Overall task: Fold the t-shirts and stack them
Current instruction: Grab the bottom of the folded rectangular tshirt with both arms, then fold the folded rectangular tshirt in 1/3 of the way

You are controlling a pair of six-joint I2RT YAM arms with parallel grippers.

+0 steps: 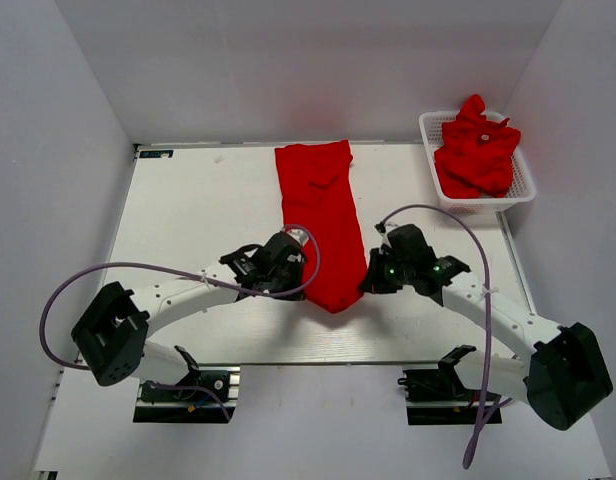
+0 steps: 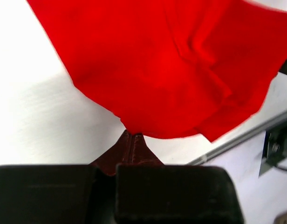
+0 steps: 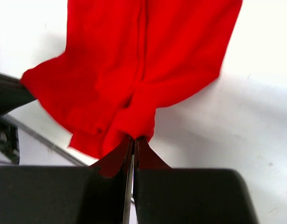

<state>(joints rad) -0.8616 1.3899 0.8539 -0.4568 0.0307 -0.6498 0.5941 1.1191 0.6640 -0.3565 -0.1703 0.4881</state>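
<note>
your table [image 1: 208, 200] fills most of the top view, white and walled in on three sides. down its middle runs the long t-shirt [image 1: 323, 215], a bright red strip reaching from the far edge toward the arms. it narrows to a rounded near end that sits between your two claws. at the far right corner stands the white mesh basket [image 1: 485, 206]. the bundled t-shirts [image 1: 476, 155] are heaped in it and rise above its rim (same red, crumpled, too tangled to count).

now the claws, one on each side of that near end. the left claw [image 2: 133, 137] is at its left side. in its wrist view the two fingers are pressed together with no gap, and the red hem draws down to a point right at their tips, so it is clamped on the long t-shirt's edge. the cloth fans out beyond the tips, up and to the right in that view.

the right claw [image 3: 134, 140] is at the right side, its fingers closed to a thin slit with a bunched fold of the same shirt pinched at the tips. the rest of the shirt spreads away above them. each claw has only a small bite of the edge. the near end is clear of the table.
</note>
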